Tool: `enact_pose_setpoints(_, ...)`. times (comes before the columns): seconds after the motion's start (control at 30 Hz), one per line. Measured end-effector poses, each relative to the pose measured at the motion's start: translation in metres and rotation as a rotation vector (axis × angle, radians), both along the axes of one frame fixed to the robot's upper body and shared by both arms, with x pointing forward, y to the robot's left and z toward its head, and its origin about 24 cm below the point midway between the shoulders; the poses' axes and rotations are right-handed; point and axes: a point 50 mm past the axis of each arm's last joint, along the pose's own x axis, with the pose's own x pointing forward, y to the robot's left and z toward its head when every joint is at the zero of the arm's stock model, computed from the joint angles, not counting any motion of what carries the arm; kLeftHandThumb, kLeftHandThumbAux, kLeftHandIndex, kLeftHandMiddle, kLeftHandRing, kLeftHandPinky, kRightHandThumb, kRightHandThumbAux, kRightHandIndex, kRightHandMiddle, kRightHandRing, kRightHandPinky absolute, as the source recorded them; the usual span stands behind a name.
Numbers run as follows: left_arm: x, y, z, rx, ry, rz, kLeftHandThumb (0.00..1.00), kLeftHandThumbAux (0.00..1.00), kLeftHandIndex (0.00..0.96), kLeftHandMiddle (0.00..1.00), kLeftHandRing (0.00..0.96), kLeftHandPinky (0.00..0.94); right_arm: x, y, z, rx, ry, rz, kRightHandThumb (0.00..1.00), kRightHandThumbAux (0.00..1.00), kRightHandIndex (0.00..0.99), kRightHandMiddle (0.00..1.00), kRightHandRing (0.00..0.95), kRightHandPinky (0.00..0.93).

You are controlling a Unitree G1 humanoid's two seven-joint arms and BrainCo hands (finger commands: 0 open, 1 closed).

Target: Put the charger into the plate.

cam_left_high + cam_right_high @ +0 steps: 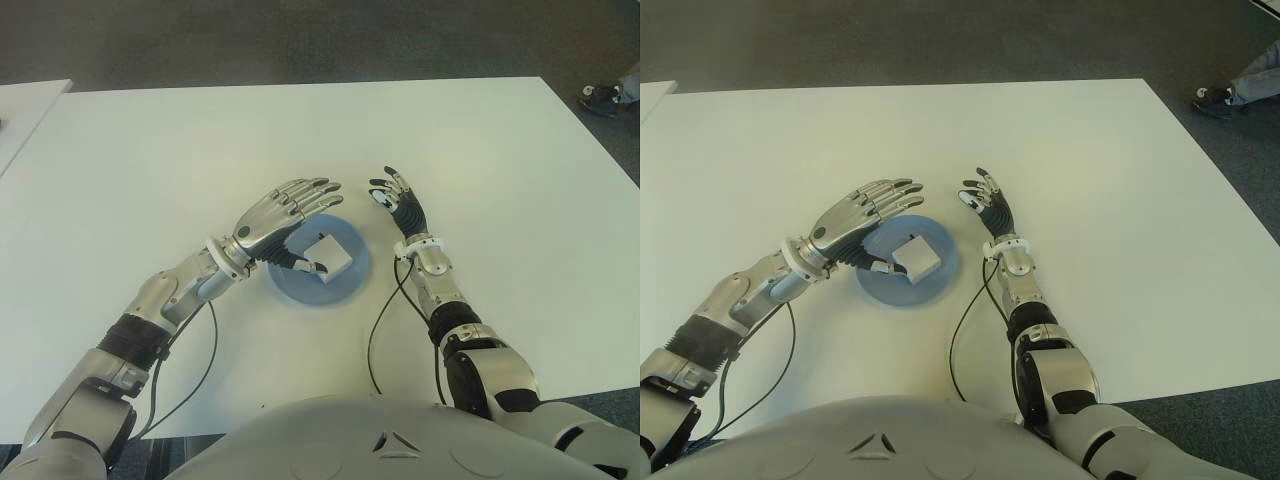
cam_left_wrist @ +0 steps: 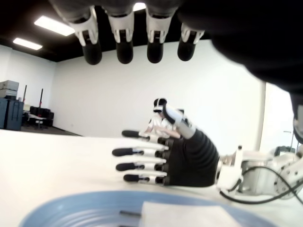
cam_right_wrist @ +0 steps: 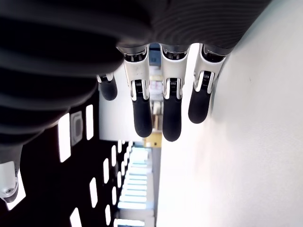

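A white cube-shaped charger (image 1: 333,255) lies in the blue plate (image 1: 345,285) at the middle of the white table (image 1: 500,160). My left hand (image 1: 285,215) hovers over the plate's left side, fingers spread and holding nothing; its thumb (image 1: 305,265) reaches down beside the charger. In the left wrist view the charger's top (image 2: 184,215) sits inside the plate's rim (image 2: 61,210), under the straight fingers (image 2: 124,49). My right hand (image 1: 398,205) stands on its edge just right of the plate, fingers extended and relaxed, apart from the plate.
Black cables (image 1: 380,330) trail from both wrists toward the table's near edge. A second white table (image 1: 25,105) shows at the far left. A person's shoe (image 1: 600,97) is on the floor beyond the far right corner.
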Motion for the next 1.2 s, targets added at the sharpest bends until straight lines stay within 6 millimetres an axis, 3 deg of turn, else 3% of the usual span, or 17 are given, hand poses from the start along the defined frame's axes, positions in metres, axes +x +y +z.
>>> enact_pose_setpoints(0.27, 0.016, 0.009, 0.012, -0.160, 0.179, -0.004, 0.182, 0.489, 0.012, 0.037, 0.042, 0.093, 0.002, -0.001, 0.003, -0.002, -0.013, -0.002, 0.000, 0.485, 0.057, 0.282, 0.283, 0.247)
enact_pose_setpoints(0.5, 0.055, 0.034, 0.012, -0.356, 0.350, 0.145, 0.158, 0.606, 0.051, 0.066, 0.052, 0.048, 0.003, -0.001, 0.005, -0.002, -0.026, -0.001, 0.000, 0.472, 0.054, 0.290, 0.289, 0.250)
enact_pose_setpoints(0.67, 0.075, 0.056, 0.005, -0.611, 0.480, 0.257, 0.097, 0.671, 0.018, 0.027, 0.012, 0.008, 0.003, 0.000, 0.005, 0.000, -0.024, 0.002, 0.000, 0.471, 0.055, 0.295, 0.294, 0.256)
enact_pose_setpoints(0.8, 0.077, 0.071, -0.014, -0.861, 0.598, 0.314, 0.053, 0.663, 0.003, 0.006, 0.002, 0.001, 0.001, 0.000, 0.002, 0.003, -0.014, 0.002, 0.000, 0.474, 0.055, 0.296, 0.295, 0.258)
enact_pose_setpoints(0.9, 0.070, 0.077, -0.039, -1.022, 0.700, 0.363, 0.028, 0.645, 0.001, 0.002, 0.000, 0.000, 0.000, 0.001, 0.000, 0.005, -0.007, 0.001, 0.000, 0.477, 0.056, 0.295, 0.295, 0.258)
enact_pose_setpoints(1.03, 0.059, 0.075, -0.062, -1.087, 0.785, 0.388, 0.012, 0.623, 0.000, 0.000, 0.000, 0.000, -0.001, 0.000, 0.000, 0.005, -0.006, -0.001, 0.000, 0.481, 0.057, 0.293, 0.294, 0.260)
enact_pose_setpoints(1.2, 0.055, 0.075, -0.069, -1.110, 0.809, 0.398, 0.003, 0.600, 0.000, 0.000, 0.000, 0.000, -0.001, 0.000, 0.000, 0.005, -0.005, -0.003, 0.000, 0.489, 0.061, 0.292, 0.294, 0.261)
